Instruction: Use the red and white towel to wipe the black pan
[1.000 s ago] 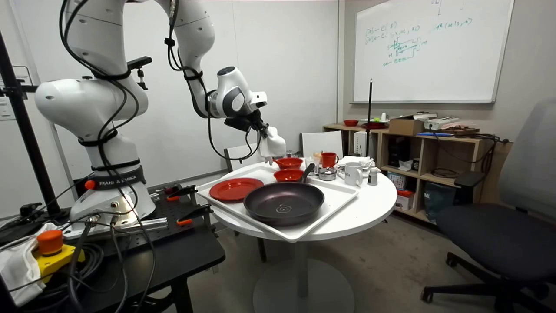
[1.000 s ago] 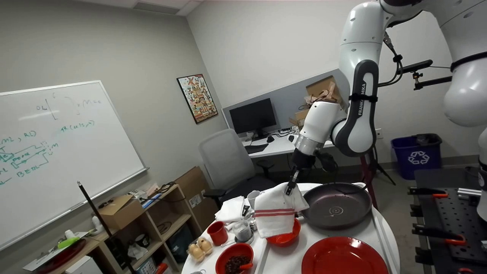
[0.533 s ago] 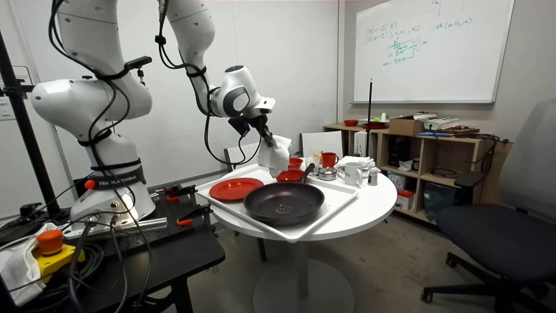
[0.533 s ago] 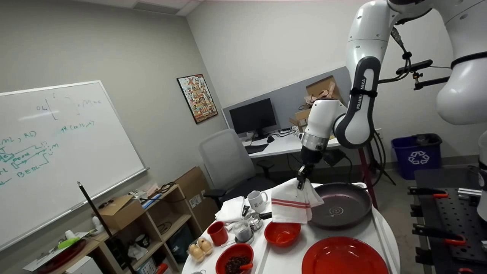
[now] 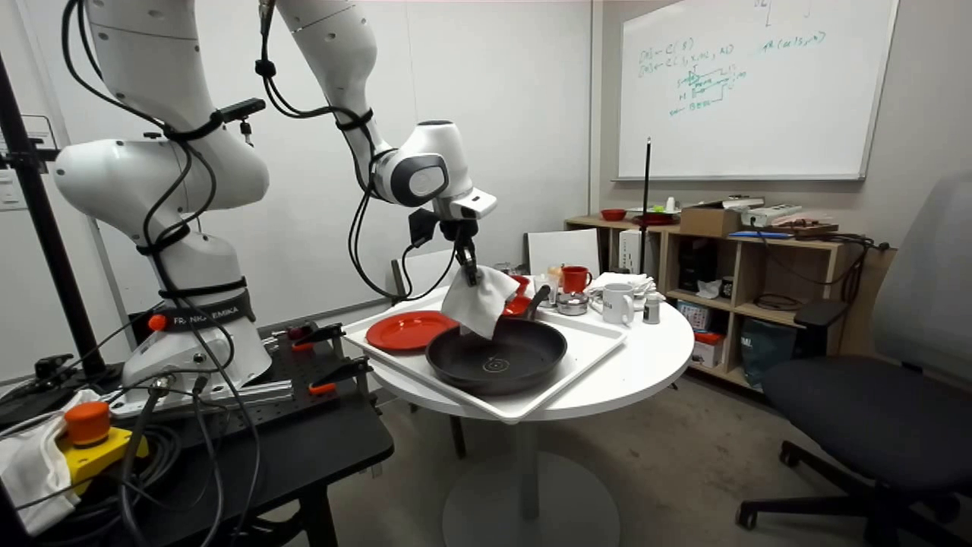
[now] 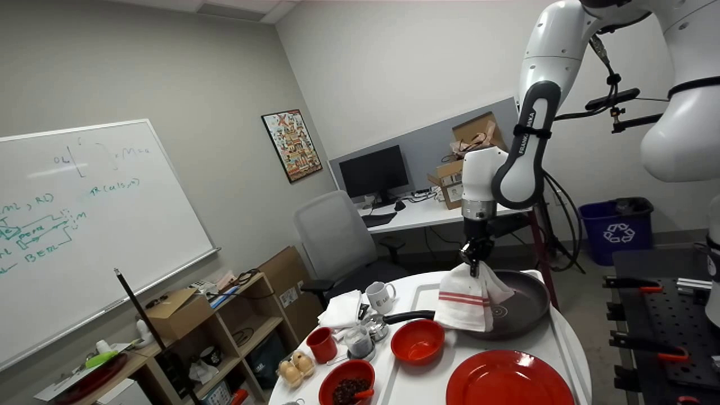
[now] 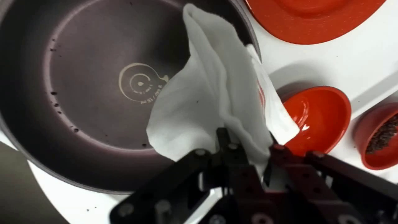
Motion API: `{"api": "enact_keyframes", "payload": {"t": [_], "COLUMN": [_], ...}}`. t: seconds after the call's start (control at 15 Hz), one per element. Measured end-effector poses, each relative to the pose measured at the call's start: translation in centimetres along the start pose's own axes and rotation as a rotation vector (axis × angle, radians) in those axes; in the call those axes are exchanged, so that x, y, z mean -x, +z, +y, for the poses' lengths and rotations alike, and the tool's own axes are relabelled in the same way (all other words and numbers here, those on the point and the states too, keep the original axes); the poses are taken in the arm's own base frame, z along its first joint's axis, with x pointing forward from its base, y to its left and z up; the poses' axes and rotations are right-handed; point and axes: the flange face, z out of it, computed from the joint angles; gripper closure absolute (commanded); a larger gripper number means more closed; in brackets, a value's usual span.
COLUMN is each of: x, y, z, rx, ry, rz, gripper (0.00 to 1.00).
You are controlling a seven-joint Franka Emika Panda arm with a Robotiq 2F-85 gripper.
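Two red stripes (image 6: 464, 298) cross the white towel (image 6: 458, 318) the hand (image 7: 248, 140) pinches, partly over the black pan (image 7: 93, 102).

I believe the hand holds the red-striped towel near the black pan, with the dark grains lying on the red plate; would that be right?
Not quite: the wrist view shows the dark grains in a red bowl, not on the red plate. The hand does hold the red-striped towel near the black pan.

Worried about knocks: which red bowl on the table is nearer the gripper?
The bowl beside the pan handle; the other bowl, holding dark bits, sits farther off.
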Motion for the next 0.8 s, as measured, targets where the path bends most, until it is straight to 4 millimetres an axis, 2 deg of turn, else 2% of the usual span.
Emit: {"api": "enact_keyframes", "payload": {"t": [0.33, 0.4, 0.53, 0.8], "x": [-1.2, -1.3, -1.5, -1.5], "y": [-0.1, -0.1, 0.0, 0.2], "z": [4.4, 5.2, 5.9, 5.8], "rx": [0.050, 0.055, 0.047, 0.036], "ry": [0.145, 0.164, 0.182, 0.185], "rz": [-0.046, -0.051, -0.054, -0.059], "gripper": [0.97, 0.87, 0.87, 0.87]}}
